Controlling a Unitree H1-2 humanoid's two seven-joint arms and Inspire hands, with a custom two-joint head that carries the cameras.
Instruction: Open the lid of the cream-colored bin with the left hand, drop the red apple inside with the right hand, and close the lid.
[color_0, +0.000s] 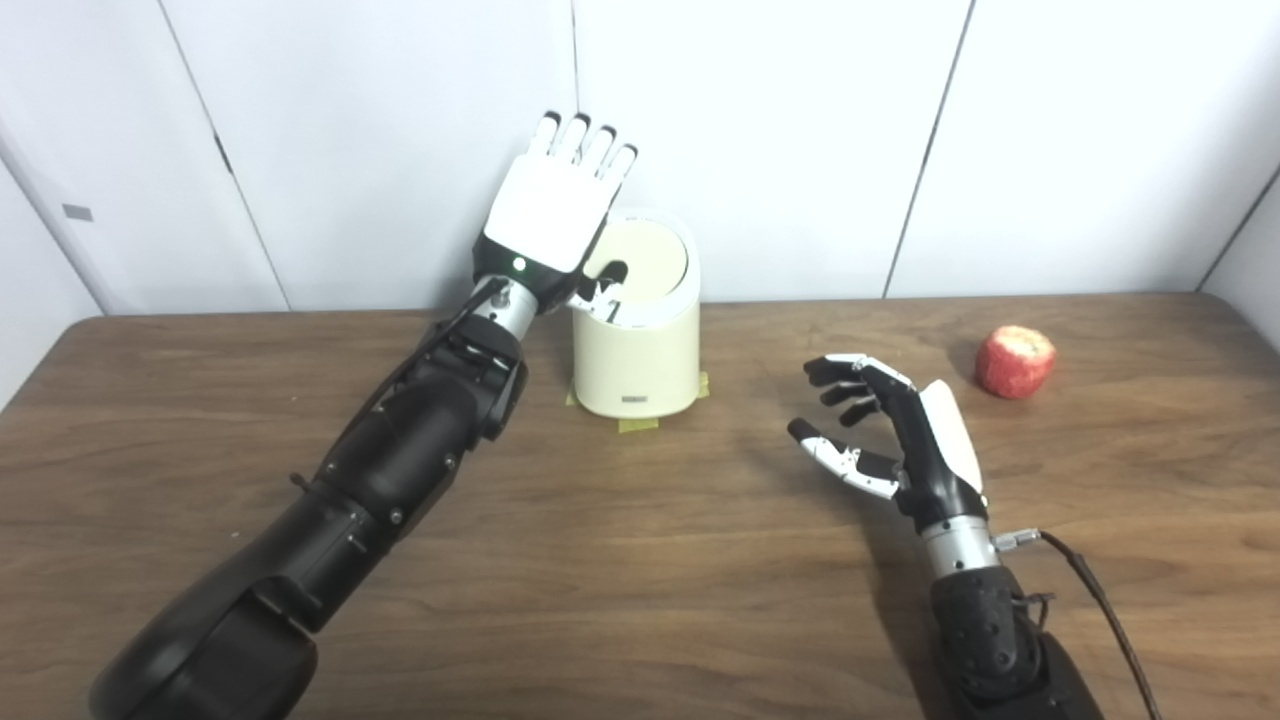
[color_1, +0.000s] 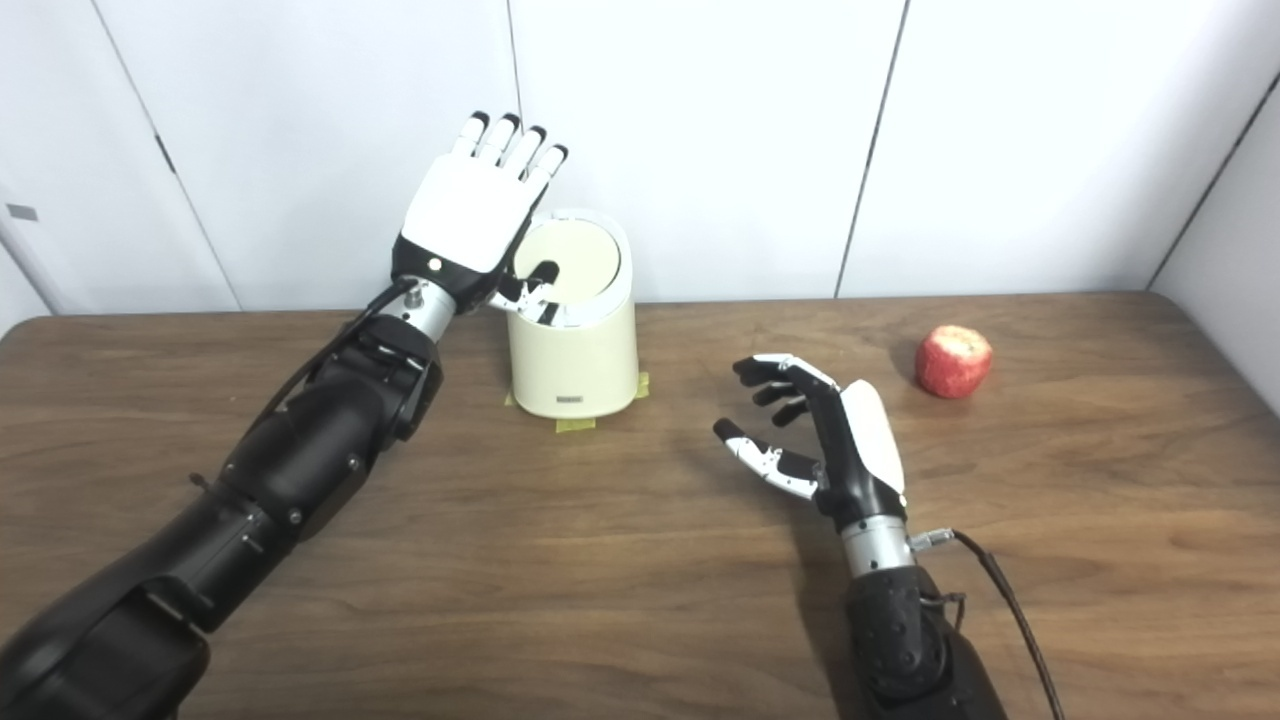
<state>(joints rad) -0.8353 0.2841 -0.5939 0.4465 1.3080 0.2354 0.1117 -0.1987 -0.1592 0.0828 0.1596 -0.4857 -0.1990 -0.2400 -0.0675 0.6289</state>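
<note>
White-backed and spread flat, the left hand is raised at the far left of the cream-colored bin, fingers pointing up, holding nothing; its thumb dips over the lid, apparently to press or tip it. Whether the lid has started to open, I cannot tell. Yellow tape under the bin's base likely keeps it from sliding when pushed. Nearer and to the right, the right hand hovers above the table, fingers loosely curled and apart, grasping nothing. The red apple sits on the table further right, well apart from that hand, not yet picked up.
</note>
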